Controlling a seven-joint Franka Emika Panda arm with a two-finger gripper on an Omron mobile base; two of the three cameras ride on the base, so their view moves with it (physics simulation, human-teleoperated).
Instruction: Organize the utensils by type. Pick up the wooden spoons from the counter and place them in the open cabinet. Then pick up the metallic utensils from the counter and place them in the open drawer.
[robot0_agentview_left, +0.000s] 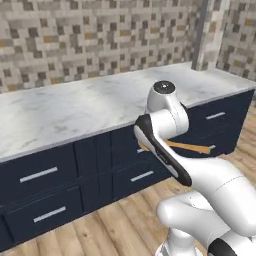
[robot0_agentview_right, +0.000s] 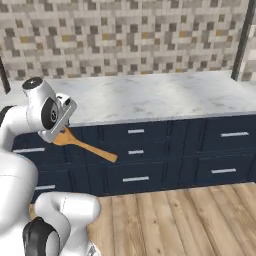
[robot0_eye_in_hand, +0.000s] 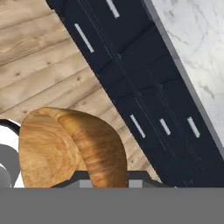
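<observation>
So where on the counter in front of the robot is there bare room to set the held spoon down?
The marble counter shows bare along its visible length, from the tiled wall back to its front edge above the navy drawers. The tool holds the wooden spoon low in front of those drawers. The tight place is by the arm itself, at the counter's near end.

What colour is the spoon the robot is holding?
Orange-brown wood; the wooden spoon shows best in the right base view.

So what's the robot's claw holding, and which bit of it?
The claw holds a wooden spoon by its bowl end. The orange-brown handle sticks out free, in front of the navy base cabinets.
</observation>
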